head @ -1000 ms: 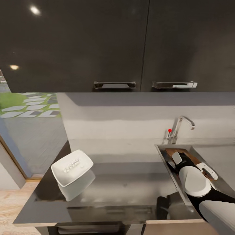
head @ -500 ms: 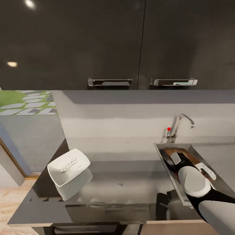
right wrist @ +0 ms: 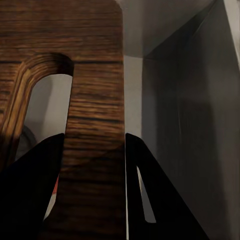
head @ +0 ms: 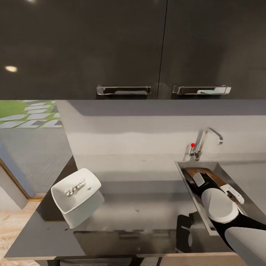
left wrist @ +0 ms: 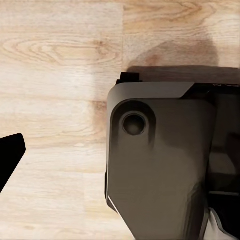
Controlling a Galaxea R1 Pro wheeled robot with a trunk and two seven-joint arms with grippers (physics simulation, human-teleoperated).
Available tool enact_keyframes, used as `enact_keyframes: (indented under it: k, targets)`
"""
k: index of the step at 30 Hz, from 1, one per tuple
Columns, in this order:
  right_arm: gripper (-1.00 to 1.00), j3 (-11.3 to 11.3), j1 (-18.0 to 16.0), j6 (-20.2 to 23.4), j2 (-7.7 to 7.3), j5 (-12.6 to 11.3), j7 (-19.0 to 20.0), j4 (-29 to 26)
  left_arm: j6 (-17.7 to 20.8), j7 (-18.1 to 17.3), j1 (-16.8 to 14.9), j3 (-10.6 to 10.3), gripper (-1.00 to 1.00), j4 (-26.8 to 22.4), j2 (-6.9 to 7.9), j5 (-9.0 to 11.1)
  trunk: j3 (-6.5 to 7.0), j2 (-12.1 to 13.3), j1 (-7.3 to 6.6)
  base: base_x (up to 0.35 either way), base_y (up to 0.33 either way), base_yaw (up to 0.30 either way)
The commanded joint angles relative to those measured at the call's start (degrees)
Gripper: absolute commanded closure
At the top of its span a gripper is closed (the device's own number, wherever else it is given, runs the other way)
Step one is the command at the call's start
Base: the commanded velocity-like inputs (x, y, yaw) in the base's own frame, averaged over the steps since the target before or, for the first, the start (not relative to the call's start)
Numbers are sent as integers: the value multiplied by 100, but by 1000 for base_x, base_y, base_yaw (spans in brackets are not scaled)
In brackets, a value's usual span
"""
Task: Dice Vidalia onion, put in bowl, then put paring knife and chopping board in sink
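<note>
The white bowl (head: 59, 201) sits on the glossy grey countertop (head: 140, 207) at the left and holds several pale diced onion pieces (head: 75, 187). At the right, the brown chopping board (head: 217, 179) lies in the steel sink (head: 225, 170), under my right arm. In the right wrist view, my right gripper (right wrist: 95, 145) is shut on the chopping board (right wrist: 95, 100), on the wooden strip beside its handle hole, one black finger (right wrist: 30, 190) on each side. A red-orange sliver (right wrist: 54, 192) shows below the board; I cannot tell if it is the paring knife. My left gripper's finger (left wrist: 10, 155) hangs over wooden floor, apart from its partner.
A chrome faucet (head: 207, 141) with a red knob stands behind the sink. Dark upper cabinets (head: 111, 48) with bar handles hang overhead. A glass opening (head: 26, 147) at the left shows paving outside. My dark base (left wrist: 160, 165) sits beneath the left wrist.
The head view has shifted a little, so the bowl and cabinets sit differently in the picture. My right arm stays in the sink on the board.
</note>
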Motion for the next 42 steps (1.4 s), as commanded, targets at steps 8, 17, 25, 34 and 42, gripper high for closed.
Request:
enact_keyframes:
  k: [8,17,25,34,42]
  targets:
    - [100,-36,-10,11,1,52,-8,2,-8,7,-9,-20,-100,14,-1,37,-23,-10,2,0,0,0]
    - [100,-31,-10,11,6,52,-6,2,-8,7,-9,-20,-100,13,-1,37,-41,-10,2,0,0,0]
    - [-100,-35,-10,12,2,46,-6,2,-8,7,-9,-20,-100,13,-1,37,-43,-10,2,0,0,0]
    - [-100,-36,-10,5,3,43,-6,2,-8,7,-9,-20,-100,12,-1,37,-43,-10,2,0,0,0]
    - [-100,44,-10,6,-11,78,8,-34,-8,-3,-9,-20,-100,9,-1,37,-43,-10,2,0,0,0]
